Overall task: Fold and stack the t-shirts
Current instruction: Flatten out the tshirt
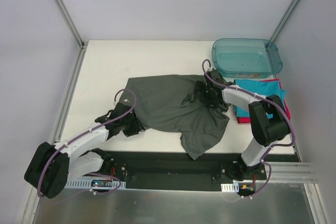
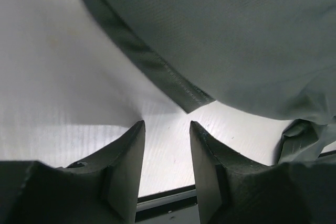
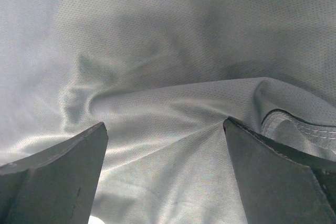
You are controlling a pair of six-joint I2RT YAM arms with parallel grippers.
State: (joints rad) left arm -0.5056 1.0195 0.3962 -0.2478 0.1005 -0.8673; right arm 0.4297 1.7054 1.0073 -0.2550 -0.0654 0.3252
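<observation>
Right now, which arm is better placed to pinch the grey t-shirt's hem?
Probably left: the left gripper is closing with the hem just ahead; the right gripper is over mid-cloth.

Premises: robotics laboratory test cell. Grounds: a white rectangular worktop (image 1: 105, 72) is closed in by plain pale grey panel walls (image 1: 173, 3) set in silver aluminium corner posts (image 1: 62, 9). Two white-and-black jointed robot arms, left (image 1: 86, 142) and right (image 1: 257, 150), are bolted to a black base plate (image 1: 173, 167) at the near edge. Exposed purple cabling (image 1: 90, 130) runs along them. A slotted silver aluminium rail (image 1: 299, 170) lies beside the right base.
</observation>
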